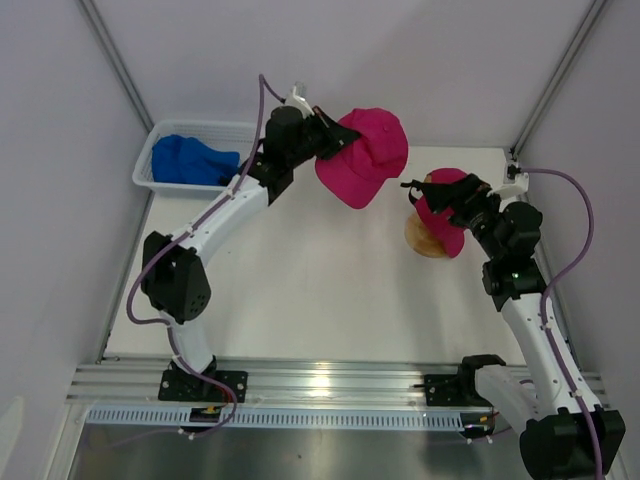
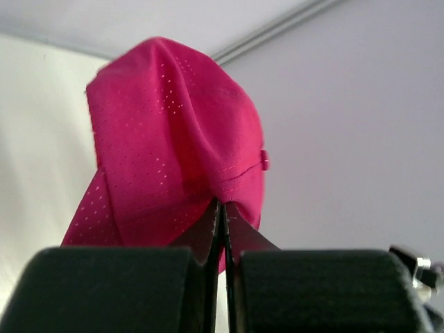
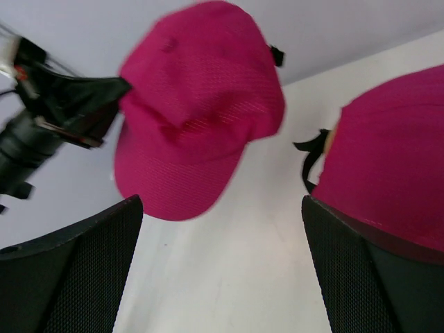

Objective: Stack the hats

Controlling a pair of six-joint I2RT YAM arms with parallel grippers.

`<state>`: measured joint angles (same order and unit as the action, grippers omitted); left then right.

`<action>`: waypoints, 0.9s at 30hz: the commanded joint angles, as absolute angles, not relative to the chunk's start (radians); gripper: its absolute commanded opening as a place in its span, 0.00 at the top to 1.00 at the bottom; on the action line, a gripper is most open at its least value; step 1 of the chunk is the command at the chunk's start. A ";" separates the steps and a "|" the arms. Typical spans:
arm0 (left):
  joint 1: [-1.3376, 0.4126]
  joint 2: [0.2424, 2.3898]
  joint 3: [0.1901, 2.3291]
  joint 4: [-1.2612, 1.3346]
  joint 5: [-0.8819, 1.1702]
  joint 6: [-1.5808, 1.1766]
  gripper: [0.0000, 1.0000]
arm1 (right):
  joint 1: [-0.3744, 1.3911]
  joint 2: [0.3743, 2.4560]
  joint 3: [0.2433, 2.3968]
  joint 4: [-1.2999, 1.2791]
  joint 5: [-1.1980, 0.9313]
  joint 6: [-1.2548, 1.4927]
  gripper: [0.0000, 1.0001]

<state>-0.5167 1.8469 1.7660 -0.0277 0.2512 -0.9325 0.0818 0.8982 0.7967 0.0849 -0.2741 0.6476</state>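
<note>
- The held pink hat (image 1: 362,155) hangs in the air at the upper middle of the top view, above the white tabletop (image 1: 300,290), with its brim toward the lower edge of the frame.
- The left gripper (image 2: 223,208) is pressed together on a fold of this hat's fabric, pinching it from the hat's left side.
- The second pink hat (image 1: 447,212) sits on the round wooden stand (image 1: 422,242) at the middle right, its black strap pointing left toward the held hat, and the two are apart.
- The right gripper (image 3: 222,270) is spread wide and holds nothing. It is just beside the hat on the stand, but I cannot tell whether it touches the hat.
- The blue hats (image 1: 195,160) lie heaped in the white basket (image 1: 148,152) at the upper left. I cannot tell how many there are.
</note>
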 commanded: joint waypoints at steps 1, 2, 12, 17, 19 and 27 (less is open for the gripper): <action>-0.561 1.700 1.642 0.211 0.014 -1.176 0.99 | 0.118 0.906 0.793 0.228 -0.314 0.678 0.01; -0.571 1.681 1.590 0.242 -0.033 -1.208 0.99 | 0.124 0.910 0.789 0.241 -0.314 0.698 0.01; -0.609 1.503 1.486 0.178 -0.330 -1.259 0.99 | 0.423 0.953 0.772 0.322 -0.247 0.295 0.01; -0.609 1.439 1.461 0.078 -0.417 -1.250 0.99 | 0.618 0.979 0.779 0.287 -0.036 -0.029 0.01; -0.609 1.410 1.447 0.060 -0.439 -1.256 0.99 | 0.673 0.982 0.776 0.333 0.000 -0.110 0.00; -0.609 1.345 1.451 -0.067 -0.514 -1.270 0.99 | 0.837 1.087 0.859 0.460 0.071 -0.435 0.01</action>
<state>-0.6086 1.3972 1.4525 -0.0204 -0.4488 -1.2419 0.7910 1.0393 0.7868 0.3626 0.0147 -0.2214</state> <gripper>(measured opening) 0.008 0.993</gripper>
